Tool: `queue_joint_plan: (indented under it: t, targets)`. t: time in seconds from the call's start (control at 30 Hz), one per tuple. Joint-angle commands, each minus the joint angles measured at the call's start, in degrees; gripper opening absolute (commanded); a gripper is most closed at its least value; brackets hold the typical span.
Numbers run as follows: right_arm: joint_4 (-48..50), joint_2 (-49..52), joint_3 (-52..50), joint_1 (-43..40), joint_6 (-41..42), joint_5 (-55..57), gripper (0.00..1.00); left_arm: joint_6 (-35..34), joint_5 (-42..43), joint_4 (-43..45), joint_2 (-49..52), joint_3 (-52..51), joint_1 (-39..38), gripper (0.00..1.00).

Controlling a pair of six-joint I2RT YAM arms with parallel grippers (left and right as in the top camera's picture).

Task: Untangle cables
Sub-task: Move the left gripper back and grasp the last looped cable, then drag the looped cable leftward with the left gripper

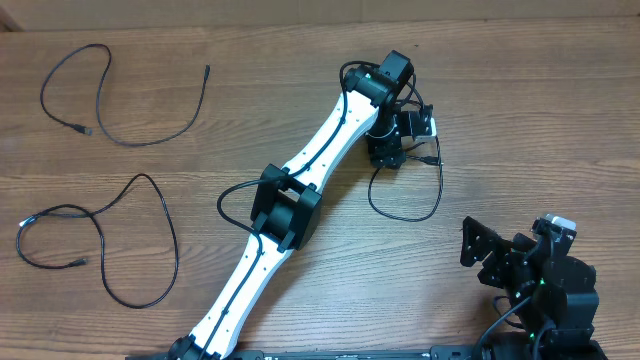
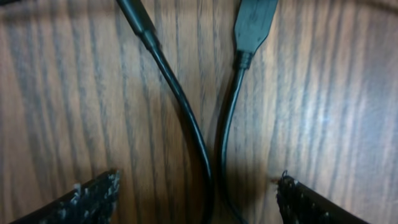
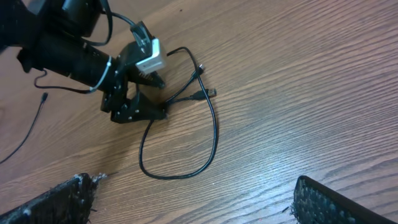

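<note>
**A:** Where do the cables lie?

**B:** There are three thin black cords on the wooden tabletop, each apart from the others. The far-left cable is a loose open loop near the top left corner. The near-left cable sprawls below it in a bigger loop. The third cable lies right of the middle, and its loop curls out from the spot where the left pincer points down.

**A:** Is the left pincer grasping that one?

**B:** No, it is released, low over the wood with its jaws well apart. In the left wrist view, two strands of the third cable run side by side between the fingertips. They draw close together low in the view, and neither fingertip touches them. A flat plug ends the right-hand strand at the top of that view.

**A:** And the right pincer?

**B:** The right pincer is released too, jaws spread wide and grasping nothing. It sits by the near right corner of the tabletop, well apart from the third cable and facing it across the wood
</note>
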Motion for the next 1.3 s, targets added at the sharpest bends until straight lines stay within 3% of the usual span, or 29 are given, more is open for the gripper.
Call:
queue_joint_plan:
  t: [0.0,0.1,0.23,0.3,0.4,0.43,0.67,0.8,0.93,1.27]
  targets:
    - [0.3,-0.5,0.7,-0.1,0.0,0.7,1.00,0.8,0.0,0.2,2.6,0.2,-0.5,0.83]
    - [0.2,-0.5,0.7,-0.1,0.0,0.7,1.00,0.7,0.0,0.2,3.2,0.2,-0.5,0.80]
    - [0.1,-0.5,0.7,-0.1,0.0,0.7,1.00,0.7,-0.2,-0.2,3.4,0.2,-0.5,0.68]
    - [0.1,-0.5,0.7,-0.1,0.0,0.7,1.00,0.6,-2.1,-0.5,3.4,0.2,-0.5,0.50]
    - [0.0,-0.5,0.7,-0.1,0.0,0.7,1.00,-2.1,-6.4,-1.3,3.4,0.2,-0.3,0.11]
    - [0.0,-0.5,0.7,-0.1,0.0,0.7,1.00,-2.9,-7.6,-1.7,3.4,0.2,-0.2,0.04]
    - [0.1,-0.5,0.7,-0.1,0.0,0.7,1.00,-8.8,-11.5,-6.9,3.4,0.2,1.8,0.04]
    - [0.0,-0.5,0.7,-0.1,0.0,0.7,1.00,-15.8,-12.9,-8.6,3.4,0.2,4.2,0.04]
    - [0.1,-0.5,0.7,-0.1,0.0,0.7,1.00,-23.2,-13.3,-11.1,3.4,0.2,7.7,0.04]
    - [0.1,-0.5,0.7,-0.1,0.0,0.7,1.00,-33.2,-13.3,-16.3,3.4,0.2,18.9,0.04]
